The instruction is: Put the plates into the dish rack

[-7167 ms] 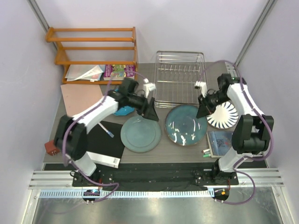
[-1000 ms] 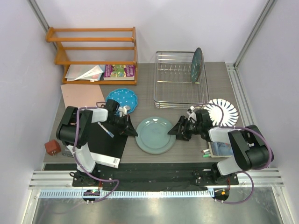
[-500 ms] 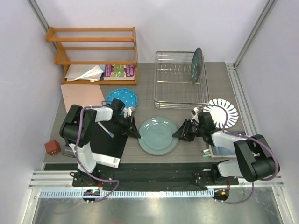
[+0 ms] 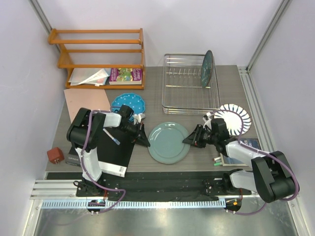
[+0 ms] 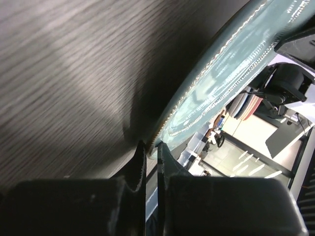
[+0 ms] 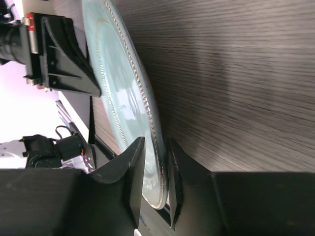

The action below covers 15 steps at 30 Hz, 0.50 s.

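The grey-green plate [image 4: 169, 142] lies flat on the table between my two grippers. My left gripper [image 4: 146, 142] is shut, its tips [image 5: 151, 147] pressed against the plate's [image 5: 231, 64] left rim. My right gripper [image 4: 188, 139] straddles the right rim [image 6: 147, 123], one finger over and one under, and is closing [image 6: 155, 143] on it. The dark teal plate [image 4: 208, 68] stands upright at the right end of the dish rack [image 4: 189, 83]. Left of the rack lies the blue dotted plate [image 4: 128, 104]; the striped plate [image 4: 235, 118] lies to the rack's right.
An orange wooden shelf [image 4: 98, 54] with books and papers stands at the back left. A black notebook [image 4: 110, 150] and a pen [image 4: 114, 140] lie under my left arm. A pink sheet [image 4: 86, 101], a red-brown block [image 4: 54, 155] and a book [image 4: 238, 152] lie near the edges.
The grey-green plate has slid a little to the right with my shut left gripper following it. My right jaws are closing on the plate's right rim.
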Each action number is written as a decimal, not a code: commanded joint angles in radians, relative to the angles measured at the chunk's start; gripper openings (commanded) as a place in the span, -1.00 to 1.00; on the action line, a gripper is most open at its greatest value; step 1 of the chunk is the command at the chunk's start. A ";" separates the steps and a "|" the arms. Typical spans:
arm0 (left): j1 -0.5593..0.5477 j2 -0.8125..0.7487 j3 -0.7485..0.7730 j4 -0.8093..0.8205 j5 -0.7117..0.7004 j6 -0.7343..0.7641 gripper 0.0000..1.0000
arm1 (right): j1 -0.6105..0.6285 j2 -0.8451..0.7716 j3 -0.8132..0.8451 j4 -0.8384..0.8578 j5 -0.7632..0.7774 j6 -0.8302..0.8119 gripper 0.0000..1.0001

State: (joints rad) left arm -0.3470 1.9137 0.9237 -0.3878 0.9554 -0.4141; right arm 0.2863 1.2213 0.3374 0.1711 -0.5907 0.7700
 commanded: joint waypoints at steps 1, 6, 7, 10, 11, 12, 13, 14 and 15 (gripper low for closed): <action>-0.052 0.002 -0.006 0.061 0.167 -0.045 -1.00 | 0.017 -0.042 0.049 0.160 -0.159 0.066 -0.44; -0.050 0.024 0.000 0.061 0.180 -0.043 -1.00 | 0.005 -0.045 0.051 0.162 -0.165 0.061 -0.21; -0.050 0.028 0.003 0.058 0.175 -0.043 -1.00 | 0.004 -0.045 0.049 0.168 -0.176 0.060 -0.33; -0.052 0.041 0.021 0.041 0.168 -0.035 -0.93 | -0.001 -0.051 0.066 0.116 -0.172 0.025 -0.98; -0.052 0.044 0.041 -0.003 0.154 -0.017 -0.82 | -0.004 -0.054 0.084 0.099 -0.176 0.015 -0.98; -0.050 0.036 0.053 -0.034 0.137 0.000 -0.62 | -0.015 -0.052 0.094 0.067 -0.187 0.006 -0.98; -0.050 0.030 0.079 -0.063 0.108 0.024 -0.54 | -0.021 -0.054 0.107 0.044 -0.207 -0.020 -0.98; -0.047 0.022 0.093 -0.132 0.092 0.067 -0.44 | -0.027 -0.052 0.138 0.022 -0.219 -0.031 -0.98; -0.043 0.013 0.107 -0.160 0.077 0.090 -0.24 | -0.041 -0.049 0.161 -0.031 -0.234 -0.049 -0.97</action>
State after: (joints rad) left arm -0.3550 1.9408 0.9558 -0.3969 0.9958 -0.3862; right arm 0.2592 1.2045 0.3653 0.1341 -0.6476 0.7380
